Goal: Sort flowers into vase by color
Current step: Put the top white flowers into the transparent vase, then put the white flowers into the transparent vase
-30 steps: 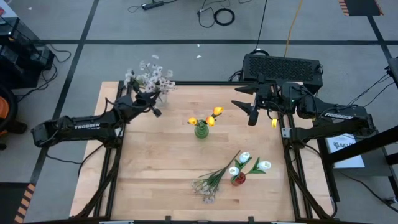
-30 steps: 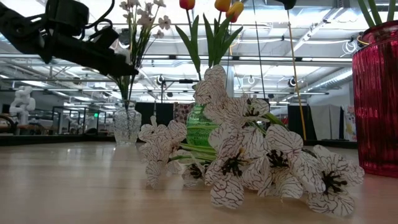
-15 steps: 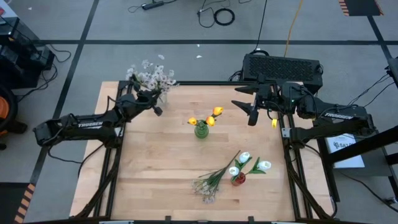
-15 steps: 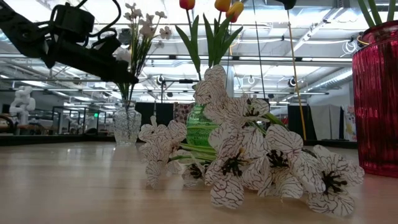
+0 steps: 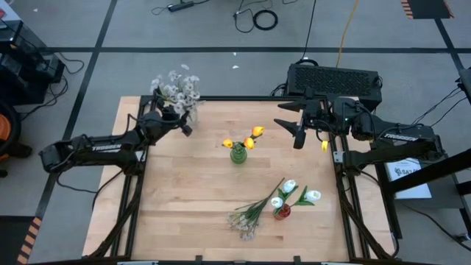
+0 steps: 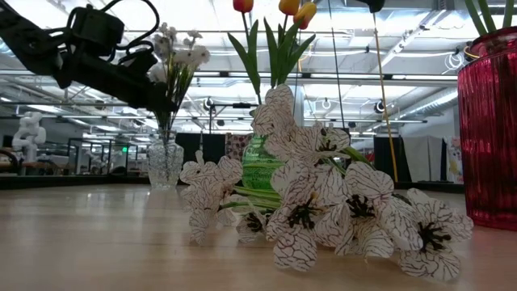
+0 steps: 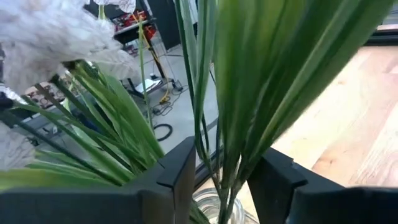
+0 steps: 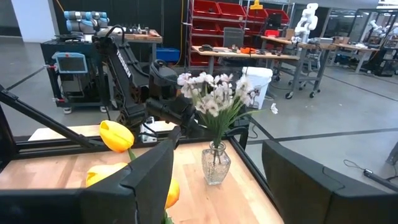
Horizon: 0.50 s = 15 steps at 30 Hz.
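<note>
A spray of tiny whitish blossoms [image 5: 175, 90] stands with its stems in a clear glass vase [image 6: 165, 159] at the table's far left corner. My left gripper [image 7: 222, 168] is open and reaches level to the spray just above the vase, a finger on either side of the green stems [image 7: 208, 124]. Orange-yellow tulips [image 5: 250, 140] stand in a green vase [image 5: 238, 153] at mid-table. White tulips [image 5: 291, 193] stand in a red vase [image 5: 282, 212]. A second pale spray [image 5: 254, 213] lies flat on the table beside the red vase. My right gripper [image 5: 298, 136] hangs open above the far right. My left gripper has the spray's stems [image 7: 208, 124] in the gap between its parted fingers [image 7: 177, 171], coming level from the table's left. I cannot tell whether either finger touches them. The spray stands in the glass vase.
A black box [image 5: 335, 77] sits just beyond the table's far edge, behind my right arm. Dark frame rails [image 5: 346, 206] run along the table's left and right sides. The near left part of the wooden top [image 5: 184, 206] is bare.
My left gripper has opened at the spray's stems. The spray has sunk lower into the glass vase, and its blossoms, which leaned and spread toward the right, now sit gathered above the vase.
</note>
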Each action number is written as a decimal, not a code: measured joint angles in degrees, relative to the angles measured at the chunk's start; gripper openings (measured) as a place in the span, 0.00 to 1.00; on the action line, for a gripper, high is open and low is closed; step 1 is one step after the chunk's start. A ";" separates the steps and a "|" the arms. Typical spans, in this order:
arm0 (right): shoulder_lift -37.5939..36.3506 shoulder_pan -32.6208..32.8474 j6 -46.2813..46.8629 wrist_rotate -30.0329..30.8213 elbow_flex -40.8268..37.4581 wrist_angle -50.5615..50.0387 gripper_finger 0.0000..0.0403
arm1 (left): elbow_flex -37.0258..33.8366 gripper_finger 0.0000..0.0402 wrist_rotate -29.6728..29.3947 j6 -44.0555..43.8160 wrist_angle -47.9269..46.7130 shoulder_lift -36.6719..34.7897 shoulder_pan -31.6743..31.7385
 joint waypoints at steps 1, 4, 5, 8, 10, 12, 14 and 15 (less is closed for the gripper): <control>0.00 0.00 0.00 0.00 0.00 -0.16 0.59 | 0.00 0.35 -0.03 -0.01 -0.21 -0.33 -0.18; 0.00 0.00 0.00 0.00 0.00 -0.56 0.59 | 0.00 0.35 -0.03 -0.02 -0.24 -1.63 -0.76; 0.01 0.00 0.00 0.00 0.00 -0.58 0.59 | 0.00 0.35 -0.03 -0.02 -0.22 -2.15 -1.00; 0.01 0.00 0.00 0.00 0.00 -0.60 0.59 | 0.02 0.35 -0.38 -0.04 -0.94 -3.73 -1.60; 0.01 0.00 0.00 0.00 0.00 -0.65 0.59 | 0.50 0.35 -1.09 -0.02 -3.23 -4.77 -1.95; 0.01 0.00 0.00 0.00 0.00 -0.65 0.59 | 1.39 0.35 -1.66 -0.04 -6.23 -5.75 -2.24; 0.00 0.00 0.00 0.00 0.00 -0.65 0.59 | 2.43 0.35 -2.21 -0.06 -8.96 -6.77 -2.64; 0.01 0.00 0.00 0.00 0.00 -0.65 0.59 | 2.94 0.35 -2.40 -0.07 -10.48 -7.20 -2.94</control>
